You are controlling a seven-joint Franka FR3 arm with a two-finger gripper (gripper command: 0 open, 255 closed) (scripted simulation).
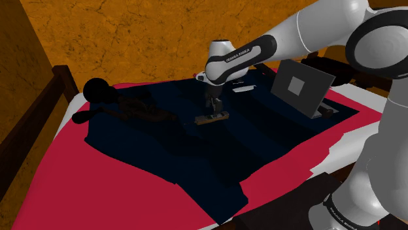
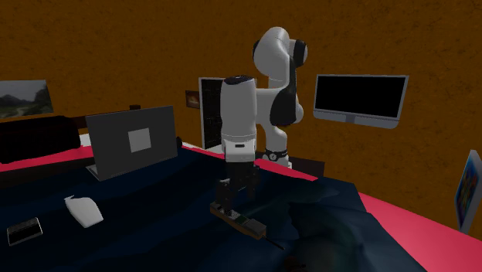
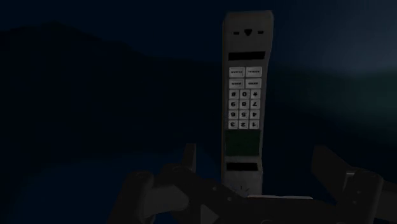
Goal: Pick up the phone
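Phone (image 3: 245, 95) flat on dark blue blanket (image 1: 163, 153), one end inside the wide-open, empty pincer (image 3: 254, 153), edges clear of both fingers (image 3: 331, 168).

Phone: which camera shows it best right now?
The wrist view: the phone lies lengthwise on the dark blue blanket, keypad readable, between the open fingers, untouched. In the shoulder view it is a small dim bar under the gripper; the second exterior view shows it side-on, low beneath the gripper.
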